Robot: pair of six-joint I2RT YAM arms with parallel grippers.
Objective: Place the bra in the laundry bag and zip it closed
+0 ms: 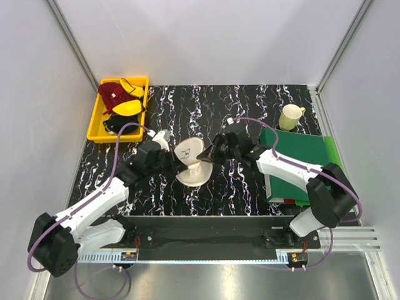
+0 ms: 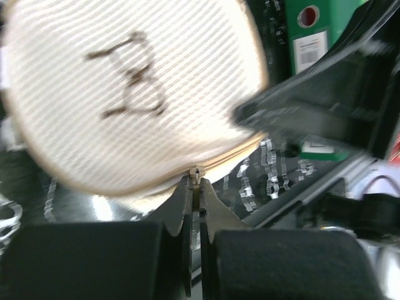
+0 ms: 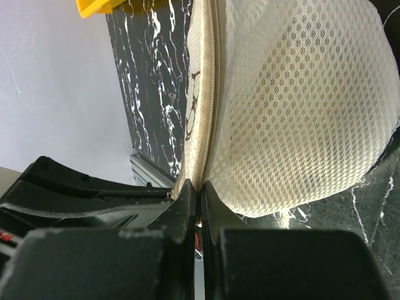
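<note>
1. Top view: the bag (image 1: 192, 164) stands on edge mid-table, held between the two arms. The left gripper (image 1: 177, 158) is at its 9 o'clock and the right gripper (image 1: 210, 157) at its 3 o'clock. Toward 10 o'clock a yellow bin (image 1: 93, 125) holds a red garment (image 1: 112, 95) and yellow pieces with black trim. A mug (image 1: 289, 117) stands at 2 o'clock, its inside too small to read, and a green binder (image 1: 300, 159) lies at 3 o'clock. No bra lies loose on the table. I judge it is inside the bag, though the mesh does not show it.

2. Left wrist view: the picture is blurred. The left jaws are clenched on the small metal zip pull (image 2: 197, 170) at the 6 o'clock rim of the dome that bears the bra drawing.

3. Right wrist view: the right jaws are clamped tight on the bag's seam at 6 o'clock. The zip line runs up toward 12 o'clock and looks shut along the stretch I can see. The bag looks light and soft, and its mesh domes would likely cave under a squeeze. The firmer seam tape and the pull seem the sound places to hold, one steadying while the other draws.
</note>
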